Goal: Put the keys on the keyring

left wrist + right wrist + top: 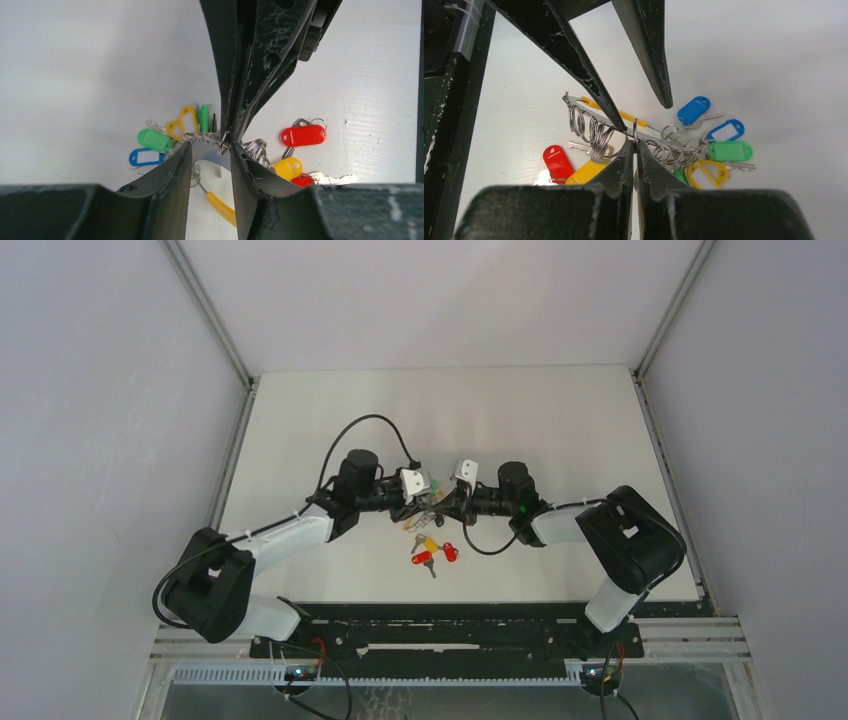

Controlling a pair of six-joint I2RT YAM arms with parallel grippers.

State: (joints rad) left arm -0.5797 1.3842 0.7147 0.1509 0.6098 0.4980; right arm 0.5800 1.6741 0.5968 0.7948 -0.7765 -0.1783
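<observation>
The right gripper (pixel 634 143) clamps the keyring (pixel 591 131); the left gripper (pixel 210 148), fingers apart, straddles it, a red-tagged key (pixel 303 135) nearby.

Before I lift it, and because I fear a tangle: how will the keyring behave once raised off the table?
The keyring would probably stay stiff along its flat metal bar, with only its loose rings dangling. It is likely light: thin wire and flat metal. The right gripper pinches just one thin ring, so the bunch may swing or pivot.
</observation>
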